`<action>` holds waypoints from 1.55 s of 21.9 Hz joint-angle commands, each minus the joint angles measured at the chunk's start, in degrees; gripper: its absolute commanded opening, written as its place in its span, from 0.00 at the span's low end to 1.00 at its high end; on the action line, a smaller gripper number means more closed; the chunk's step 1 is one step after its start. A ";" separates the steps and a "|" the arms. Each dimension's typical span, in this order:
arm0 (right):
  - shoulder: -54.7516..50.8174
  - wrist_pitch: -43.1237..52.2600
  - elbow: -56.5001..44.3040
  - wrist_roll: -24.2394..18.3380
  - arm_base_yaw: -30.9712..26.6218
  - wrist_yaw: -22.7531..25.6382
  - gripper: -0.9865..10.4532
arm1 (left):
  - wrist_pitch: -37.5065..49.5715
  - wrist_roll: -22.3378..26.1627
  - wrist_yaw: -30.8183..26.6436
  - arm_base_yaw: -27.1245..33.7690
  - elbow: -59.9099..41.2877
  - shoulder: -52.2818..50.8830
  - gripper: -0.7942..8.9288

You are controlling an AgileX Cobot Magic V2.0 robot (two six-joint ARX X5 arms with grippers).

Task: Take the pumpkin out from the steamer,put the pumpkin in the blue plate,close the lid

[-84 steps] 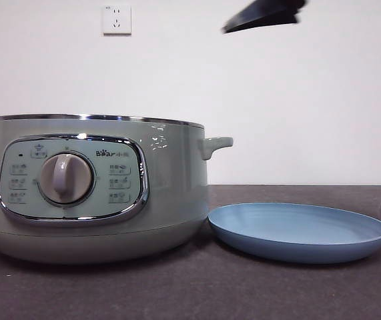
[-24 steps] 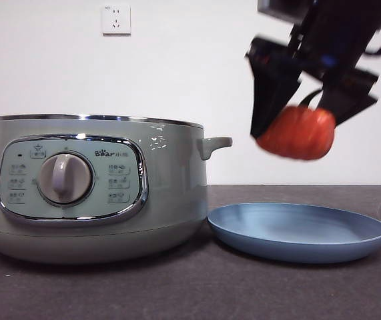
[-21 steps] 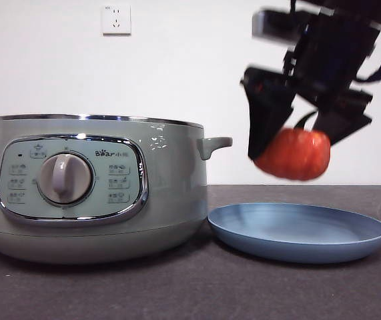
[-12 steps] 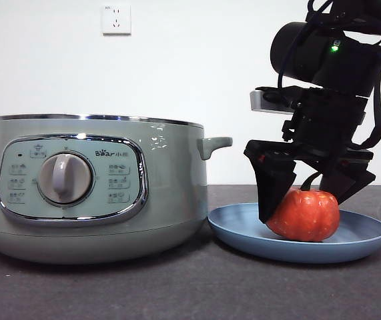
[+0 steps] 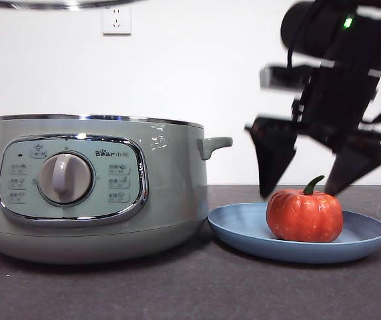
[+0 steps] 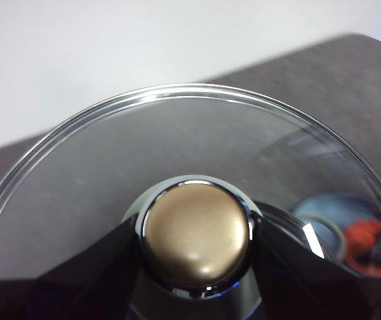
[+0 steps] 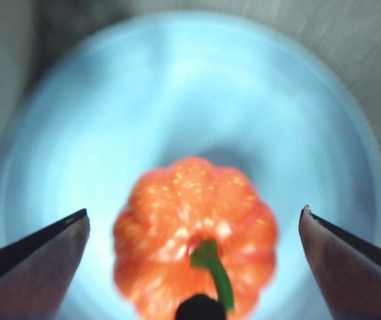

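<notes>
Lid (image 6: 197,200) hangs above the steamer (image 5: 97,187), its knob clamped in the left tool (image 6: 193,267). Rightward, the pumpkin (image 5: 304,215) sits upright in the blue plate (image 5: 243,230), right tool (image 5: 308,187) spread wide just above it.

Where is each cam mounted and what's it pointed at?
Front view: low at table height, level on the sage-green steamer, light-blue plate and orange pumpkin; right gripper open above.
Left wrist view: above the glass lid; left gripper clamps its knob.
Right wrist view: straight down; open jaws flank the pumpkin.
Shared: pumpkin on plate appears in all three.
</notes>
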 commanded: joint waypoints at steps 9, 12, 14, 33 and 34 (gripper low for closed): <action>-24.09 -1.79 -0.50 1.95 0.02 0.46 0.61 | 1.68 -1.99 5.20 0.04 1.22 10.51 0.07; -29.73 -1.79 -0.50 2.86 0.02 0.61 0.61 | 1.84 -1.95 4.39 0.15 1.22 13.77 0.07; -32.41 -1.79 -0.50 2.89 0.02 2.08 0.61 | 1.95 -1.86 4.09 0.20 1.22 15.80 0.07; -36.37 -2.23 -0.50 2.99 0.02 3.41 0.61 | 3.93 -3.37 4.31 0.09 -3.30 18.93 0.07; -36.37 -2.25 -0.50 3.02 0.02 3.39 0.61 | 3.98 -3.39 4.31 0.09 -3.50 18.93 0.07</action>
